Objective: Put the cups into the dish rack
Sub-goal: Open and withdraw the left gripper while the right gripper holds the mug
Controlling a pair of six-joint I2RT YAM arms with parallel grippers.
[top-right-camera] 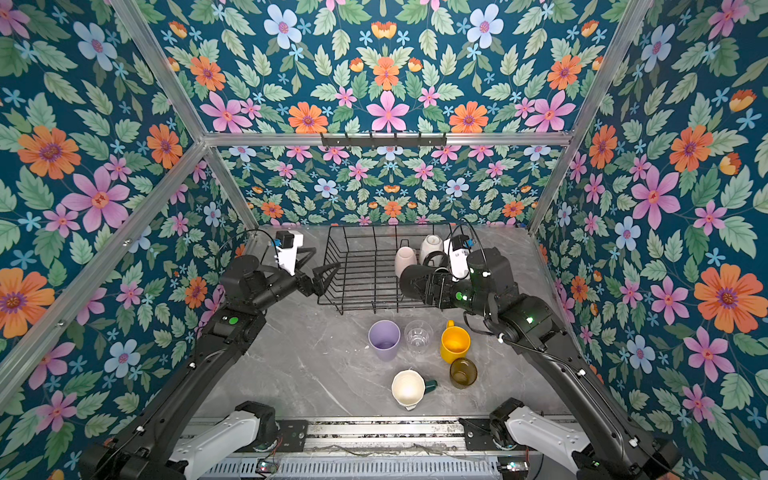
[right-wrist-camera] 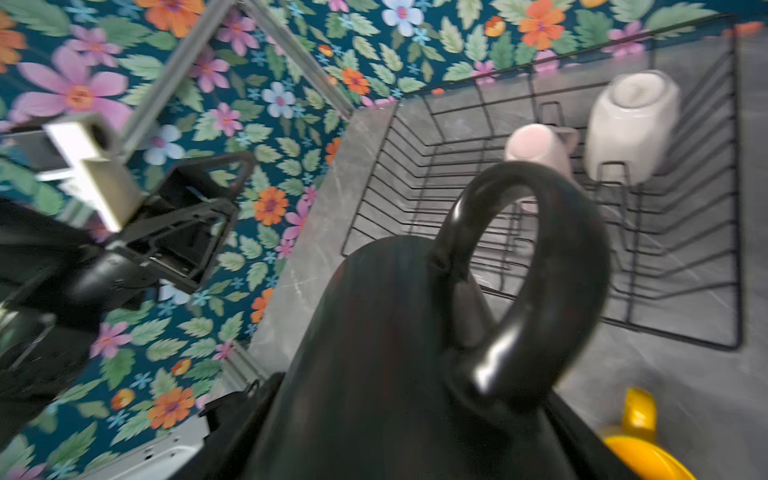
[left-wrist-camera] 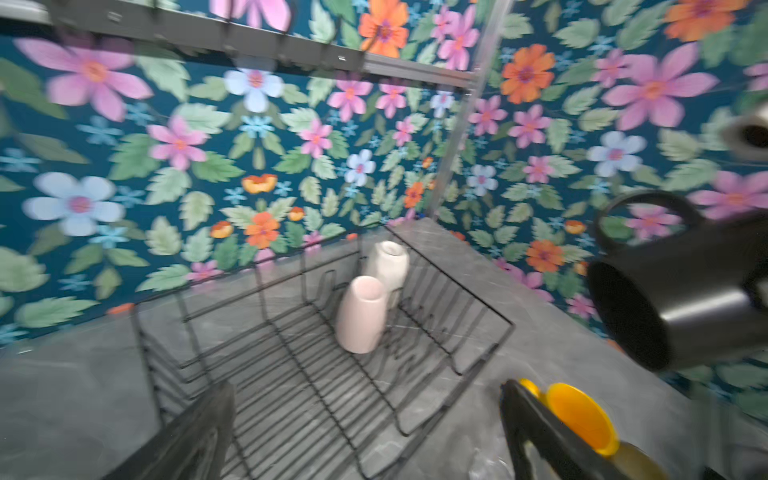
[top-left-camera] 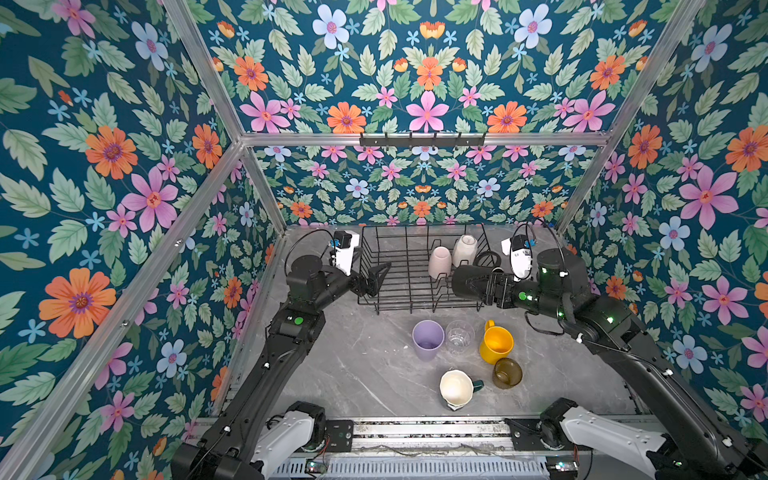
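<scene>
1. Nearest, loose on the bench (top-left-camera: 353, 374) and not yet loaded: dark green cream-lined mug (top-left-camera: 456, 388), amber glass (top-left-camera: 507, 372), yellow mug (top-left-camera: 496, 344), clear glass (top-left-camera: 460, 337), lilac tumbler (top-left-camera: 428, 340).
2. My right tool (top-left-camera: 492, 286) is clamped on the black mug (top-left-camera: 469, 282). The mug hangs in the air over the front right part of the dish rack (top-left-camera: 382, 249). It lies on its side, mouth toward my left arm, handle uppermost.
3. Appearance of the black mug: glossy dark wall, a large round loop handle, and an interior too dark to read.
4. My left tool (top-left-camera: 374, 276) is spread wide and empty, at the rack's left side.
5. Farther in, the pale pink mug (top-left-camera: 439, 262) and white mug (top-left-camera: 464, 249) stand mouth down among the prongs on the right.
6. Plan, my judgement:
   - Roll the wrist until the mouth faces down.
   - Lower the mug into free space beside the pale pink mug, with the handle turned clear of wires and neighbours.
   - Let go only once the rim sits on the wires.
   - Keep the left tool out of the path.
</scene>
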